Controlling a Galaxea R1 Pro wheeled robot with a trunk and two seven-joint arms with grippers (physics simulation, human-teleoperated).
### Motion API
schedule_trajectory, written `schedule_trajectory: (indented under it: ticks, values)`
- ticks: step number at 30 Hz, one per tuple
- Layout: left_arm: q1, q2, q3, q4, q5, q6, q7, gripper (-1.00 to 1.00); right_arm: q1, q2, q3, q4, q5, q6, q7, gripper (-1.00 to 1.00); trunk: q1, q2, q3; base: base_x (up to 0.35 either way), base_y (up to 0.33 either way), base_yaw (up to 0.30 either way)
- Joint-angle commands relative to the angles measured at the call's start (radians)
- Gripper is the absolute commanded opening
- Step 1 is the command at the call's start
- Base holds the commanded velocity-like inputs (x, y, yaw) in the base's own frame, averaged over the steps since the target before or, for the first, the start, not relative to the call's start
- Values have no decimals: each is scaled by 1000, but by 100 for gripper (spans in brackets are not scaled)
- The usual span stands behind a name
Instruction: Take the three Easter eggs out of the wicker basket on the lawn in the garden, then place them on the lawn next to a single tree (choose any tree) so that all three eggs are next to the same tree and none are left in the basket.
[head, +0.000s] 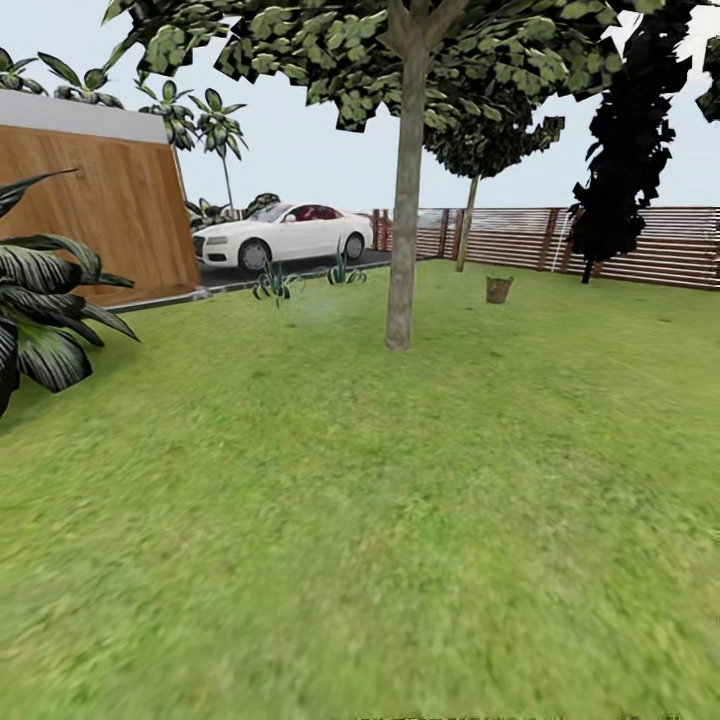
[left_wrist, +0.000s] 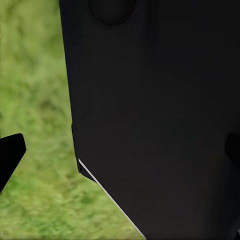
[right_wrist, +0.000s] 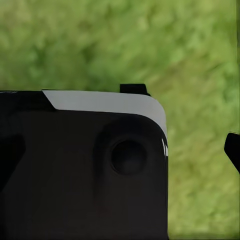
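Step in hand: by my judgement the robot is travelling across the lawn toward the wicker basket; no egg has been lifted yet, so the task is sitting at its very start.

Wicker basket: it is standing far off on the grass, right of centre, near the slatted wooden fence and well apart from the robot.

Easter eggs: they are too small to make out at this range; presumably they are lying inside the basket, but that is not showing.

Tree: a slim pale trunk is rising from the grass at mid distance, left of the basket and nearer than it; it is looking like a handy spot for the drop-off.

Surroundings: a white car is sitting on the driveway at far left, beside a wooden wall; a broad-leaved plant is leaning in at near left.

Left gripper: the left wrist view is showing a dark body panel over grass and a dark fingertip at the edge; whether the jaws are apart or together I cannot tell.

Right gripper: likewise, a dark housing is blocking the right wrist view; I cannot tell its state.

Next move: the base is needing to keep driving forward and slightly right until the basket is coming within arm's reach.
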Motion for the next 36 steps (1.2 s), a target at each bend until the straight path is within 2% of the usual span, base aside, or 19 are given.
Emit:
schedule_trajectory:
  ticks: [1,36]
  values:
    - [0,0,0,-1,-1,-2,0,100,-1,0,0,1,-1,-3,0,100,0,0,-2,0,0,-209]
    - [0,-8,1,-1,2,-1,0,100,-1,-3,-7,-6,-1,9,-3,100,0,0,-41,0,0,-212]
